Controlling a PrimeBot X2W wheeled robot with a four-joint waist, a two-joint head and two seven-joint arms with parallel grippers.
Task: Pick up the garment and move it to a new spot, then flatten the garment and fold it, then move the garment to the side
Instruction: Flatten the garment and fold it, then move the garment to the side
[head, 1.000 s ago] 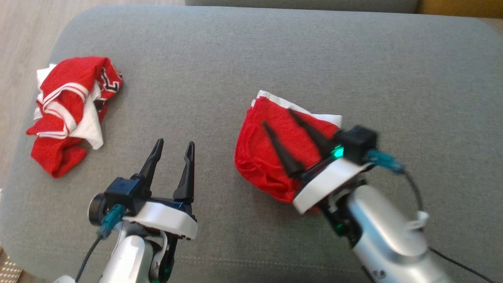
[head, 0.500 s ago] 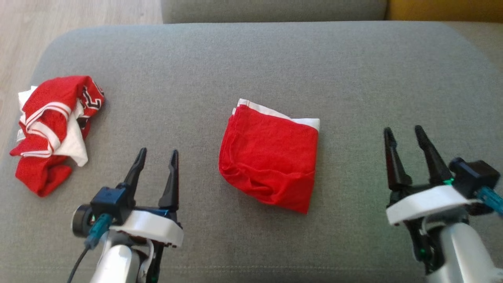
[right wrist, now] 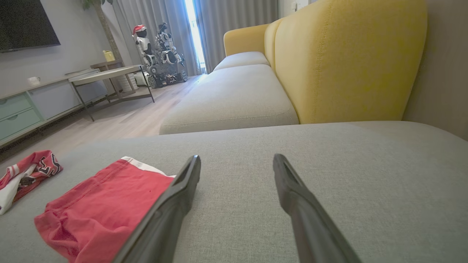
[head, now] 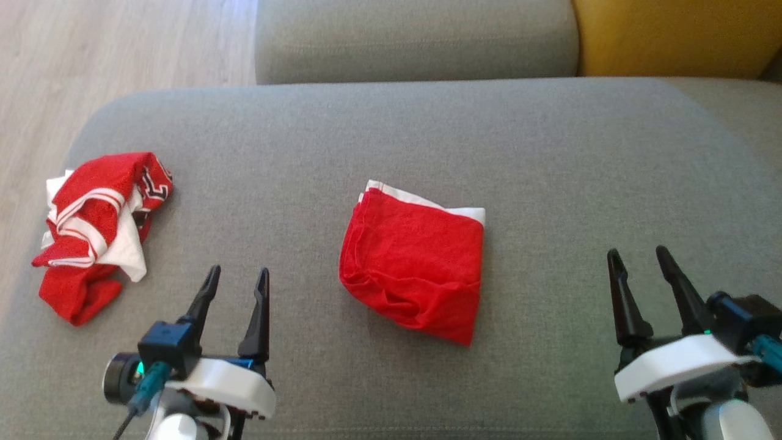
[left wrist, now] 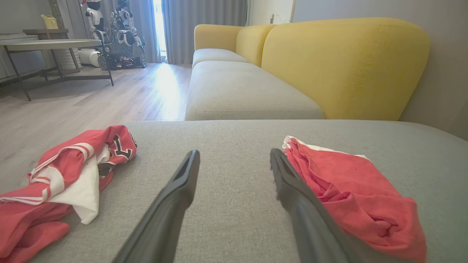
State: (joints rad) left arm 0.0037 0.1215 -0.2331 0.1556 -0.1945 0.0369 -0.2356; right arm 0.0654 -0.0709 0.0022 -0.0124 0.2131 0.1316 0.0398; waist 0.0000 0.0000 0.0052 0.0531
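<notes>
A folded red garment with a white edge lies flat in the middle of the grey cushion; it also appears in the left wrist view and the right wrist view. My left gripper is open and empty, to the garment's lower left, and its fingers frame bare cushion. My right gripper is open and empty at the lower right, well clear of the garment, over bare cushion.
A crumpled red-and-white garment lies near the cushion's left edge, seen also from the left wrist. Wooden floor lies beyond that edge. A second grey cushion and a yellow backrest sit behind.
My right gripper has drawn back from over the folded garment to the lower right, still open. The head camera has tilted, shifting the whole picture down. The left gripper has barely moved.
</notes>
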